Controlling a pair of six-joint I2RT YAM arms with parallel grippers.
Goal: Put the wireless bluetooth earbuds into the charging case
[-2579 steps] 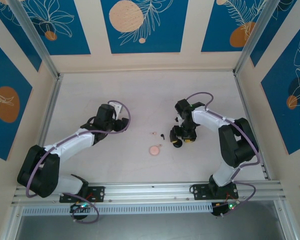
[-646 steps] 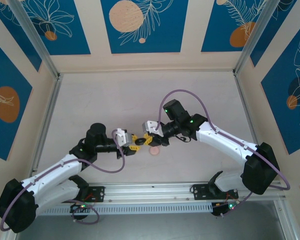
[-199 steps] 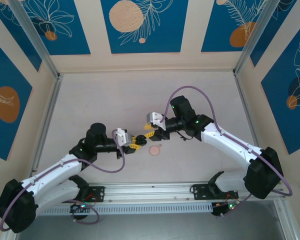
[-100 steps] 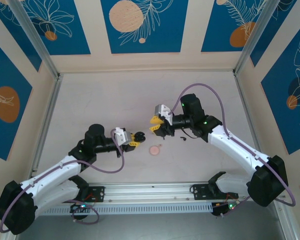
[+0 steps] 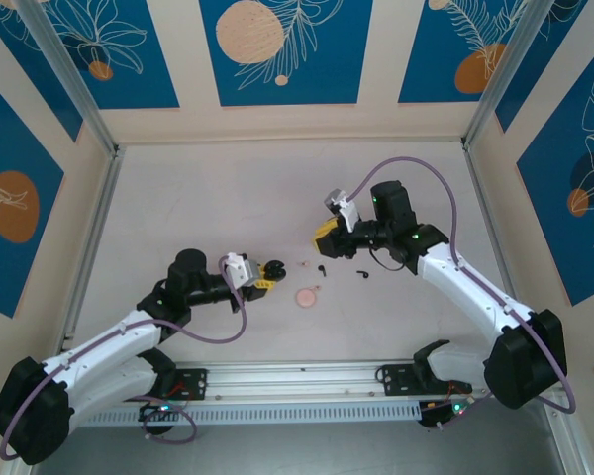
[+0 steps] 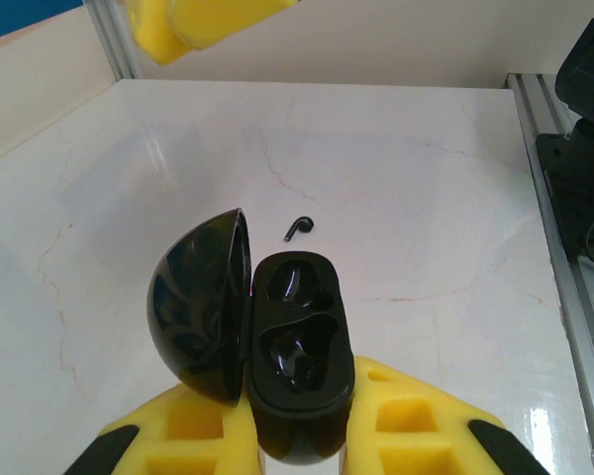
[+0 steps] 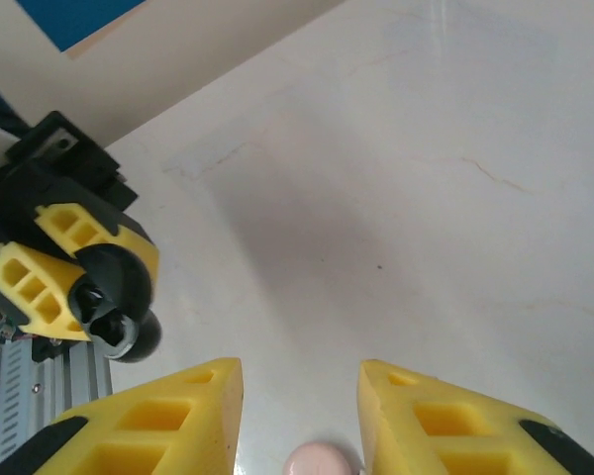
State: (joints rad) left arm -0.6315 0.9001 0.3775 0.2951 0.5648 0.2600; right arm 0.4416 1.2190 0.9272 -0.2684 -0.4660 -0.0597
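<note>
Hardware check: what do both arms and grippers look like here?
The left arm and right arm have white link shells, black joints and a lilac cable looping along each. The left gripper and right gripper have yellow fingers with rectangular cut-outs. Green lights glow at the bases.

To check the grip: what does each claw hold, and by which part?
The left claw grips the open black case by the near end of its base; the right claw is open, holding nothing.
</note>
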